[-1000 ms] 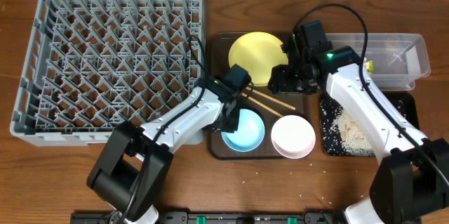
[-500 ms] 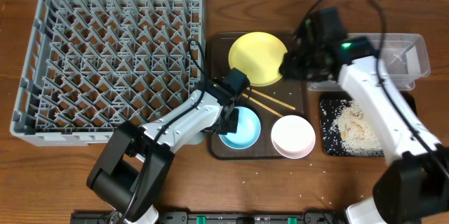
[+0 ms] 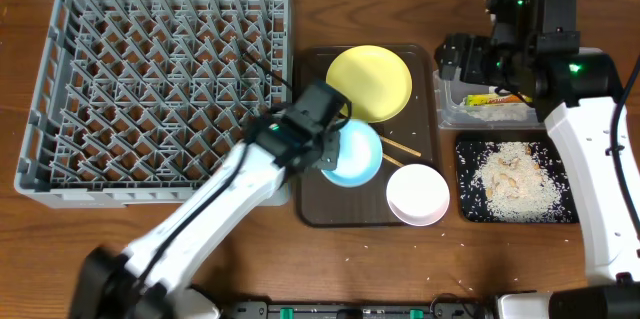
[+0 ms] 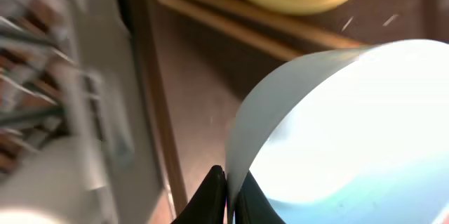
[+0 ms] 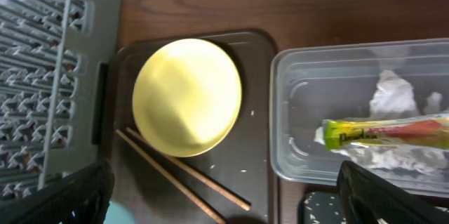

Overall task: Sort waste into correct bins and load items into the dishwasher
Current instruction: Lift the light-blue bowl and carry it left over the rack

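Note:
My left gripper [image 3: 328,147] is shut on the rim of the light blue bowl [image 3: 352,152] and holds it tilted above the brown tray; the left wrist view shows the jaws [image 4: 230,190] pinching the bowl's wall [image 4: 337,126]. My right gripper [image 3: 468,59] hangs open and empty over the left end of the clear container [image 3: 446,111], its fingers wide apart [image 5: 231,203]. The green-and-yellow wrapper [image 3: 492,102] [image 5: 386,133] lies in that container [image 5: 295,112]. Rice scraps [image 3: 515,179] lie in the black tray [image 3: 468,209]. The yellow plate [image 3: 370,81], chopsticks [image 3: 402,148] and white bowl [image 3: 418,194] sit on the brown tray. No small cup shows.
The grey dish rack [image 3: 160,89] fills the left half of the table, its right wall next to the brown tray [image 3: 310,214]. Crumpled white paper [image 5: 393,90] lies in the clear container. A few rice grains are scattered on the table front [image 3: 440,281].
My left gripper has lifted the blue bowl off the brown tray, up and slightly back. My right arm has swung right, from over the tray to above the clear container.

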`<action>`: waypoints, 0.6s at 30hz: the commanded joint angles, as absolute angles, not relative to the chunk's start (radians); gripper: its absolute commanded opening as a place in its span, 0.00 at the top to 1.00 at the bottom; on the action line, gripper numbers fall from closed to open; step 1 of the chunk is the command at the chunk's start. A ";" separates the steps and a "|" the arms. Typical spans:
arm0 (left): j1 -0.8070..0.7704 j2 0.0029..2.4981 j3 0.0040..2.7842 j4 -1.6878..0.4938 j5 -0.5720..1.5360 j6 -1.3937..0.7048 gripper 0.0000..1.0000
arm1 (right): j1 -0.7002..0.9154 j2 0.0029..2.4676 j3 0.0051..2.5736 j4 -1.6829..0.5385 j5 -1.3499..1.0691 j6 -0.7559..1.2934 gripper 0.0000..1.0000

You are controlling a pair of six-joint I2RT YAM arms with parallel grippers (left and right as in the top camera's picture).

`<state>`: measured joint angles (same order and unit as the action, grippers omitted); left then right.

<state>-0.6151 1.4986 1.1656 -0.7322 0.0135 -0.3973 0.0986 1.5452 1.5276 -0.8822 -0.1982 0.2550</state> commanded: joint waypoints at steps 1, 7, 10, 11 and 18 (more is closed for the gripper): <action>-0.610 1.428 1.183 -0.738 -0.073 -0.366 0.93 | 0.095 1.546 1.537 -0.883 -0.184 0.250 0.01; -0.610 1.398 1.184 -0.735 -0.202 -0.334 0.93 | 0.101 1.546 1.537 -0.883 -0.184 0.250 0.01; -0.610 1.394 1.186 -0.706 -0.356 -0.313 0.93 | 0.096 1.546 1.537 -0.883 -0.184 0.250 0.01; -0.609 1.394 1.186 -0.686 -0.419 -0.296 0.93 | 0.092 1.546 1.537 -0.883 -0.184 0.250 0.01; -0.542 1.397 1.186 -0.498 -0.733 -0.179 0.93 | 0.087 1.547 1.537 -0.884 -0.184 0.250 0.01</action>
